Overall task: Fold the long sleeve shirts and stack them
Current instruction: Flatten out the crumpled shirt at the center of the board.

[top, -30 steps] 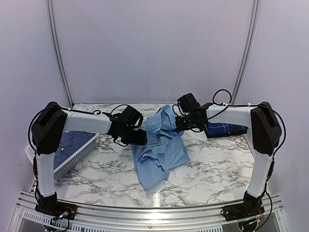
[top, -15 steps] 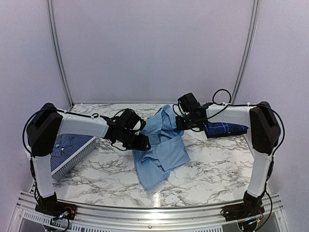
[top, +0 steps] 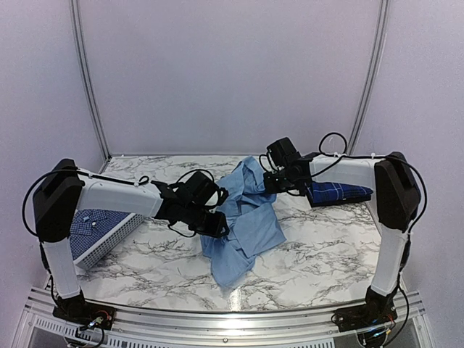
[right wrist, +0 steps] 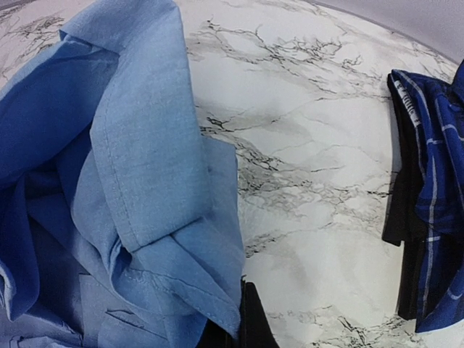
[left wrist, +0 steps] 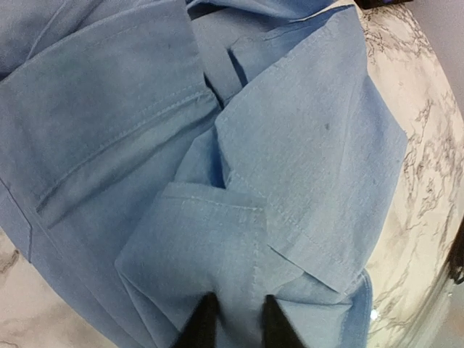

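top external view: the light blue shirt lies crumpled on the marble worktop, just to the right of the white basket. its cloth is bunched in overlapping folds, with one corner raised on the side away from the basket. the left end effector sits at the shirt's basket-side edge. in the left wrist view its dark fingertips stand a narrow gap apart, closing around a fold of the blue cloth. the right end effector is at the raised corner on the shirt's far side from the basket. in the right wrist view its fingertips are drawn together on a hemmed edge of the same shirt, which hangs in a thick roll above the marble. farther from the basket, past the light blue shirt, the dark navy plaid shirt lies folded flat on the worktop beside the right arm, apart from the light blue cloth. inside the basket lies the small blue-and-white check shirt, partly hidden by the left arm.
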You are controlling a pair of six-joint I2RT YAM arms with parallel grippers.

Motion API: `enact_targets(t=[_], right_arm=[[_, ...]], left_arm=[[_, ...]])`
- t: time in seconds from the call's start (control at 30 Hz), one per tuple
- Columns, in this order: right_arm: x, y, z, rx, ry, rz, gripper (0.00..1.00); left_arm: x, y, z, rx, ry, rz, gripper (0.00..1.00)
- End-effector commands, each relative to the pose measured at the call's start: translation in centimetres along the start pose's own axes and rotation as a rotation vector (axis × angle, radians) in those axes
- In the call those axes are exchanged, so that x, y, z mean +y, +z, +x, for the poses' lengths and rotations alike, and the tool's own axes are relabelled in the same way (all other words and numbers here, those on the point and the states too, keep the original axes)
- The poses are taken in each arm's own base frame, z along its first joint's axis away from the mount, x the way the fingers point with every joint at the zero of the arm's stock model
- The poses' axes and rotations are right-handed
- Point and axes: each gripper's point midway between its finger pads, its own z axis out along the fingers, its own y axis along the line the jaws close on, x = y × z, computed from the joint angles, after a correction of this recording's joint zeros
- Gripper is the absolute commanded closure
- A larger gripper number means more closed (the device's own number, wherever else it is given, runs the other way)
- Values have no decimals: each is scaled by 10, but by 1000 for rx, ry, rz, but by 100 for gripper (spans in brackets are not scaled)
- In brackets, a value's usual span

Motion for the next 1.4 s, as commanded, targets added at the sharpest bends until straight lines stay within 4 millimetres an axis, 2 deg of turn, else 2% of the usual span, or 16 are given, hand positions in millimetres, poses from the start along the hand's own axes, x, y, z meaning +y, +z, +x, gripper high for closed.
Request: enact_targets(t=[0.0,0.03,0.17,0.33,0.43,0.57,0.63,0.7,0.77,0.87,0.97,1.03,1.07,1.13,1.23,1.37], right_arm=[[-7,-1,-22,-50,7,27,100],[-10,-1,-24,-52,11,33,100],[-30,3,-36,-63,43,53,100],[-48,14,-70,-101,58,64,100],[-49,23,-90,-126,50,64,100],[-48,43,-103,-129,36,70,100],[-45,52,-107,-125,31,57,100],[-41,58,-109,-117,24,43,99],[-38,57,-110,-110,18,28,90],[-32,41,-108,-111,1,13,68],[-20,20,-98,-109,-28,-4,47],[-12,5,-86,-106,-46,-10,37],[-7,0,-74,-92,-57,-12,34],[6,-15,-61,-95,-74,-26,29],[27,-32,-36,-84,-91,-72,28],[42,-41,6,-23,-93,-108,27]], left_arm=[[3,-7,-6,-20,17,-71,93],[-1,-13,-7,-30,30,-64,100],[-31,-47,3,-40,99,36,100],[-74,-90,49,14,224,219,100],[-77,-99,90,111,236,305,100],[-80,-97,142,257,261,377,100],[-79,-93,157,305,269,379,88],[-77,-90,161,316,270,372,77],[-76,-91,151,275,282,347,57],[-71,-96,121,167,278,277,39],[-47,-96,80,38,215,128,35],[-23,-95,48,-40,130,10,34],[-9,-93,35,-61,73,-31,35],[15,-85,14,-79,-24,-88,37],[40,-66,-10,-96,-76,-157,39],[59,-36,-40,-106,-80,-224,36]])
